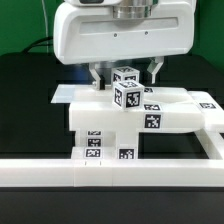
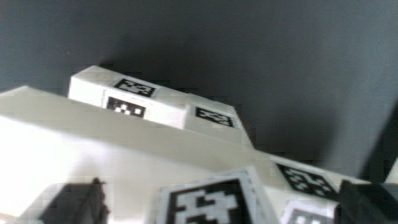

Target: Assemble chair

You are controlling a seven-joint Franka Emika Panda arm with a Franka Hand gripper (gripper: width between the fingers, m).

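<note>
While fingers spread, hand (image 1: 124, 72) hovers above chair (image 1: 140, 112).

White tagged chair (image 1: 128, 112) (part-assembled), against rail

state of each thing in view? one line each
gripper: open, holding nothing, fingers either side of the tagged block
tagged block: standing on the chair parts, not gripped
chair parts: clustered on the table against the border rail
border rail: lying flat along the front
</note>
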